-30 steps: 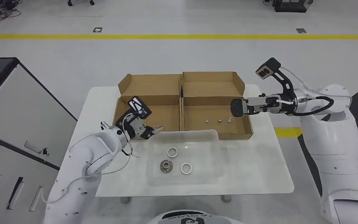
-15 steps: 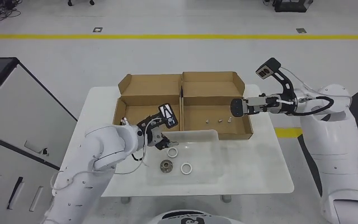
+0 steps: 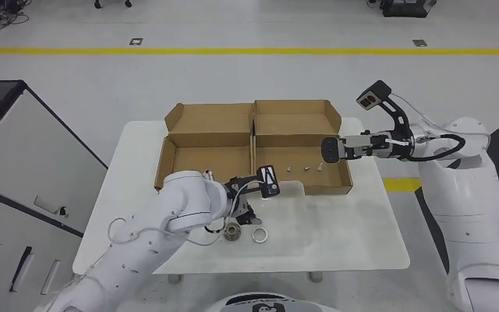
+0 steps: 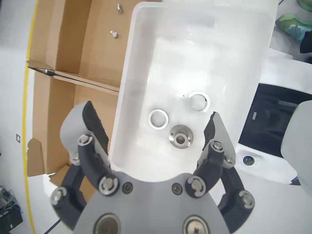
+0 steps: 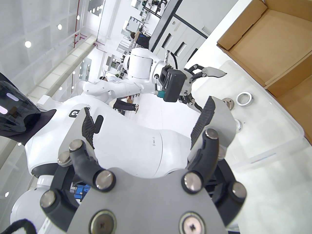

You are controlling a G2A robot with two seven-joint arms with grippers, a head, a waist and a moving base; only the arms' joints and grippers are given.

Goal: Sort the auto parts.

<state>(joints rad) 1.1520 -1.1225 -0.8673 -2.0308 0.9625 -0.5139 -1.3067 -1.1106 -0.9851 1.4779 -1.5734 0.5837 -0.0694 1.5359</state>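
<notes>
While left gripper [image 4: 151,114] swings from cardboard box [image 3: 204,158] to above clear tray [image 4: 126,57], fingers spread, empty; flanged hub [image 4: 180,139] and rings [image 4: 158,119] lie in tray beneath, so next pick likely. Right gripper [image 5: 147,108] spread, unmoved.

Top view: the left arm [image 3: 191,210] lies over the left end of the clear tray [image 3: 290,226] and covers one of its two rings. The three fasteners [image 3: 306,166] in the right box [image 3: 335,148] are too small there to tell their kind.

Right wrist view: a finger [image 5: 209,122] of the right gripper [image 5: 148,103] stands before the flanged hub [image 5: 228,102], hiding part of it. A second round part [image 5: 239,125] shows too little to name. Both cardboard boxes are cut by the picture's edge.
</notes>
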